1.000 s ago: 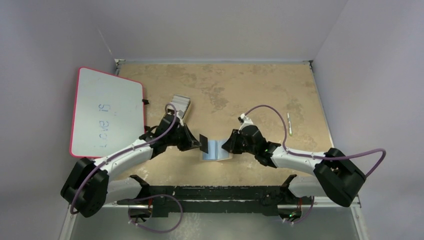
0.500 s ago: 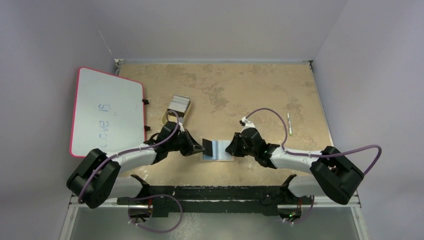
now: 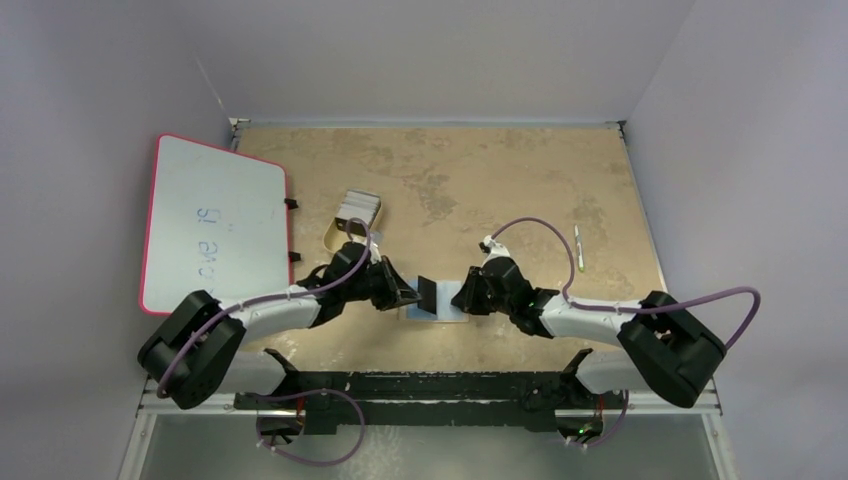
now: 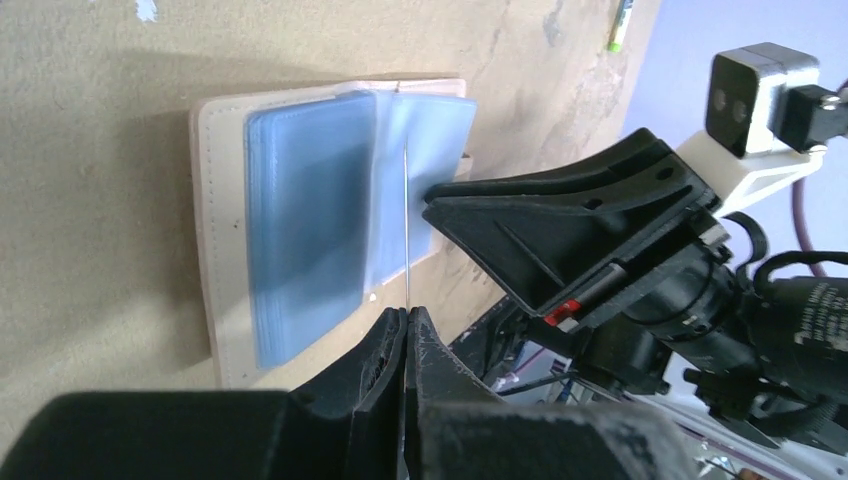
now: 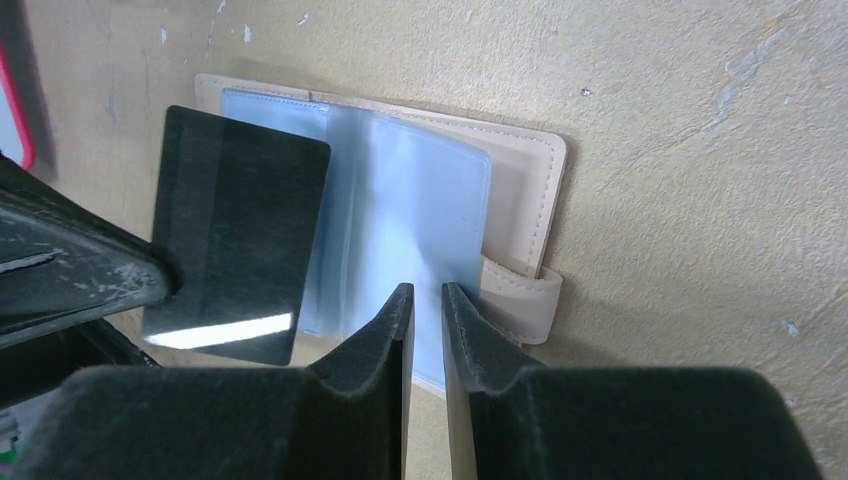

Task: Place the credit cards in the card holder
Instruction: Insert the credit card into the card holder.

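One black card is pinched tight in the left gripper, on edge over the open card holder on the table. At the blue pockets the right gripper rests, fingers a sliver apart; whether they nip one, I can't tell.

The holder, by the near edge's middle, is hemmed in: left jaws with a card over its left half, right jaws at its right. The surface's far half is free; whiteboard and tray crowd the left edge, a pen lies near the right edge.
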`<state>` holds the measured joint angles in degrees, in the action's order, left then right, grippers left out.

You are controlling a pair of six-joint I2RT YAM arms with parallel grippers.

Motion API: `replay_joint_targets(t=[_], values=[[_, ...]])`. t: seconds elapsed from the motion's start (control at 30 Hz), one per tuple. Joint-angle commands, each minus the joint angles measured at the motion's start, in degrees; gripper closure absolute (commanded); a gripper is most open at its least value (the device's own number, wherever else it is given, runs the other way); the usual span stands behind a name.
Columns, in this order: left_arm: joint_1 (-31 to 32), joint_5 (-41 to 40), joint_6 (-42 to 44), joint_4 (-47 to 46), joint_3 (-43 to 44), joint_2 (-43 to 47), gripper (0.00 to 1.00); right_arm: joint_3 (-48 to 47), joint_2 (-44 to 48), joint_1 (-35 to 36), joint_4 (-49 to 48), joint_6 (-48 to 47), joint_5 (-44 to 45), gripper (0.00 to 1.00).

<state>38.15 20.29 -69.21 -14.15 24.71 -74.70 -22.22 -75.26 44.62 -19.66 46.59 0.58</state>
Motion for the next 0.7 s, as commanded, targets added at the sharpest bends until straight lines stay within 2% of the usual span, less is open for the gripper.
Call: replay_joint_targets(t=[0.0,0.17,0.67], values=[[0.77,-3.13,4.15,-0.55,2.49,-2.29,1.00,0.49,1.80,-0.17,-0.51,0.64,1.18,0.82],[0.87,-6.48,7.00,1.55,2.57,-3.84,1.00,0.35,3.20,-0.15,0.45,0.46,1.94,0.82],[1.88,-6.19,8.74,-2.13,2.26,-6.67,1.00,2.06,0.95,-0.15,-1.96,1.00,1.90,0.81]])
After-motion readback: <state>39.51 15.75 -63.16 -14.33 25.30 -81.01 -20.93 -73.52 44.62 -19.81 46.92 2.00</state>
